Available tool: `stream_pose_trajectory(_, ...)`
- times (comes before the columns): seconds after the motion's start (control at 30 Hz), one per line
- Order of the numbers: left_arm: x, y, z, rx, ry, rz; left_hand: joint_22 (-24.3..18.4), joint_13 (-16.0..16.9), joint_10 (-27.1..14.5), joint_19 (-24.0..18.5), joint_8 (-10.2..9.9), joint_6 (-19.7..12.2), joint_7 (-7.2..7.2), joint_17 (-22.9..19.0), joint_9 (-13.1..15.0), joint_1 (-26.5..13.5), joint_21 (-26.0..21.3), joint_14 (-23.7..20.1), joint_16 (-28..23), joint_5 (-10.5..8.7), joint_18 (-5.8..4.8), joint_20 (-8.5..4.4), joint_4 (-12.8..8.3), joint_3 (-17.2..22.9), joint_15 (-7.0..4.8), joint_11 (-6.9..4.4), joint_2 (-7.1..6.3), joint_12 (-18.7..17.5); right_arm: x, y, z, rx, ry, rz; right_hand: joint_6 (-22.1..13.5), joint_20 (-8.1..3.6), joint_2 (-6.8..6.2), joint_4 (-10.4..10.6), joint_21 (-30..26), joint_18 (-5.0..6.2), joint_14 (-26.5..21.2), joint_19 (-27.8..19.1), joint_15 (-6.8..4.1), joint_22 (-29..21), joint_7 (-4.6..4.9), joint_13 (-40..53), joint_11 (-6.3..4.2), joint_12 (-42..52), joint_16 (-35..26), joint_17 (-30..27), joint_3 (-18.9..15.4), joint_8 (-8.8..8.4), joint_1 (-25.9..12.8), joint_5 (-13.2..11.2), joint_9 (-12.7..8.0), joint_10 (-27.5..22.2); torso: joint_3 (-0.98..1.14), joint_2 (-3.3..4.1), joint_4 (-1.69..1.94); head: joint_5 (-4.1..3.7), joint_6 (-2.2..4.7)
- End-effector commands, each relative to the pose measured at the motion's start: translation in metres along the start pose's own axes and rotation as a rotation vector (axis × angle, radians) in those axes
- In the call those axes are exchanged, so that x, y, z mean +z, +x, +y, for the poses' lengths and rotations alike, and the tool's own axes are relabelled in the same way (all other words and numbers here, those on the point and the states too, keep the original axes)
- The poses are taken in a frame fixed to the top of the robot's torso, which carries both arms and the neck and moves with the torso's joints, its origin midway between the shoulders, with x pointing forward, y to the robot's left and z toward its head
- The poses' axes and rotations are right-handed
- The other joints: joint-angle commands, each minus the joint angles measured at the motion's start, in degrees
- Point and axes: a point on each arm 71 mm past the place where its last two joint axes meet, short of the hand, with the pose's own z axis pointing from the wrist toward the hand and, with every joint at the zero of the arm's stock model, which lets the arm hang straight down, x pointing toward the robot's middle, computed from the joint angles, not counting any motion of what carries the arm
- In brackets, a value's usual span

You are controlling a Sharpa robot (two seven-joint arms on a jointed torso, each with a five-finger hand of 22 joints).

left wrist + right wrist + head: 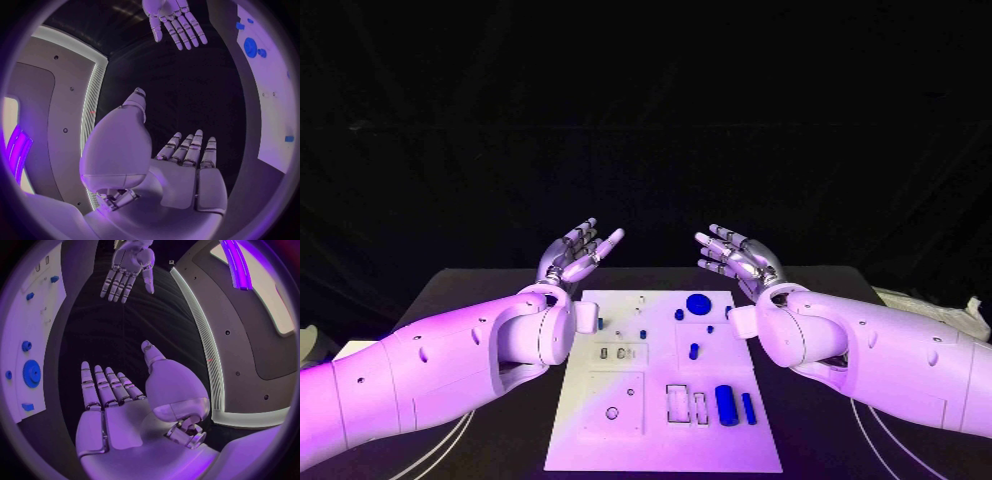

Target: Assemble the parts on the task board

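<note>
Empty left hand (pixel 577 253) and right hand (pixel 737 256) above task board (pixel 661 440)

I see two smooth white arms with small dark screw holes, each ending in a silver hand, left hand (pixel 577 252) and right hand (pixel 738 256), with segmented metallic fingers (pixel 187 147).

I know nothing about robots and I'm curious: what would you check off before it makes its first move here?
1. Left robot hand free, fingers apart: ok.
2. Right robot hand free, fingers apart: ok.
3. Task board flat on the table between the arms: ok.
4. Blue parts on the board, such as the round disc and the cylinder: ok.
5. Which slot takes which part: cannot tell.
</note>
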Motion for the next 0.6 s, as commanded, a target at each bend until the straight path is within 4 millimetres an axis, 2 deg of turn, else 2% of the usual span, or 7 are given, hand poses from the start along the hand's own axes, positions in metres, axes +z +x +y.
stream_pose_trajectory(0.03,0.001,0.005,-0.002,-0.044,0.015,0.063,0.1,0.1,1.3,0.3,0.3,1.1,5.73,0.2,0.2,1.9,0.4,1.2,0.4,0.24,0.53,0.81,0.5,0.4,0.32,0.44,0.25,0.3,0.001,0.011,-0.001,-0.022,0.023,0.178,7.2,0.34,0.05,-3.0,1.4,2.76,10.3,9.0,0.48,0.9,7.16,0.7,0.87,1.1,1.4,0.7,1.0,1.14,5.6,0.5,0.7,9.0,0.00,0.01,0.02,0.00,0.00)
stream_pose_trajectory(0.13,0.001,0.005,-0.002,-0.044,0.015,0.063,0.7,0.4,4.3,2.9,0.7,3.5,6.51,0.8,0.4,2.5,1.2,5.6,1.3,-0.06,0.19,1.02,0.5,1.4,1.02,1.30,1.44,0.8,0.003,0.012,-0.001,-0.029,0.028,0.206,14.7,0.35,-0.21,-4.8,3.1,4.15,22.1,17.8,-0.24,1.6,6.73,1.3,0.61,2.3,2.7,1.4,1.7,2.07,8.4,0.1,1.2,18.9,0.00,0.01,0.02,0.00,0.00)
stream_pose_trajectory(0.2,0.001,0.005,-0.002,-0.044,0.015,0.063,1.7,0.8,9.1,8.3,1.4,7.3,7.27,1.8,0.8,2.8,3.1,13.4,3.1,-0.26,-0.47,0.64,0.1,2.3,2.09,2.28,2.82,1.5,0.003,0.012,-0.001,-0.030,0.029,0.210,21.8,0.24,-0.34,-5.9,3.9,4.94,27.9,20.2,-1.27,1.6,6.16,1.8,-0.37,3.6,3.7,1.6,2.2,3.12,10.1,0.0,1.8,27.8,0.00,0.01,0.02,0.00,0.00)
stream_pose_trajectory(0.23,-0.003,-0.016,-0.006,-0.051,0.024,0.037,2.5,1.2,13.0,12.7,2.0,10.4,7.71,2.5,1.1,3.3,4.7,18.8,4.5,-0.49,-1.09,1.07,0.2,3.0,2.32,3.05,3.83,2.2,0.007,-0.013,0.008,-0.182,-0.101,0.097,24.9,0.11,-0.37,-6.3,4.1,5.18,29.5,21.3,-1.74,1.6,5.78,1.7,-0.80,3.8,3.9,1.5,2.5,3.46,10.6,0.0,1.9,29.5,-0.04,0.33,0.64,-0.99,-0.31)
stream_pose_trajectory(0.33,-0.005,-0.021,-0.008,-0.053,0.031,0.030,5.5,1.9,24.1,29.0,3.9,19.5,7.64,3.4,2.0,4.2,10.9,27.7,7.2,-0.78,-0.18,0.88,-0.1,4.2,1.30,2.31,5.98,4.1,0.008,-0.019,0.011,-0.238,-0.131,0.083,33.1,-0.79,-0.52,-7.3,5.0,5.41,33.7,24.4,-2.92,1.7,4.84,1.5,-2.04,4.3,4.3,1.4,3.4,4.25,11.5,-0.1,2.2,33.7,-0.04,0.82,0.68,-1.00,-0.06)
stream_pose_trajectory(0.43,-0.008,-0.026,-0.011,-0.055,0.034,0.029,6.2,2.9,37.1,35.2,6.1,29.6,6.87,3.9,2.9,4.8,13.3,33.7,9.1,-0.97,1.32,0.60,-0.8,4.4,-0.62,0.75,7.40,7.0,0.009,-0.022,0.015,-0.297,-0.161,0.084,35.4,-1.63,-0.87,-8.1,5.5,5.38,36.5,26.6,-3.76,1.5,4.24,1.4,-2.71,3.9,4.1,1.4,4.2,3.86,11.6,-0.3,2.0,36.2,0.01,1.27,0.65,-0.97,0.04)
stream_pose_trajectory(0.6,-0.013,-0.032,-0.016,-0.065,0.027,0.046,6.5,2.7,44.3,43.6,7.0,37.7,5.13,4.9,2.8,5.8,15.8,41.7,10.5,-1.04,1.74,-1.39,-2.7,3.8,-3.04,-1.37,8.52,7.9,0.012,-0.028,0.026,-0.412,-0.205,0.109,38.9,-3.16,-1.35,-9.5,6.2,5.35,41.4,30.4,-5.39,1.4,3.37,1.5,-3.77,2.9,3.8,1.5,6.7,3.02,11.2,-0.7,1.9,40.5,0.24,2.39,0.68,-1.06,0.30)
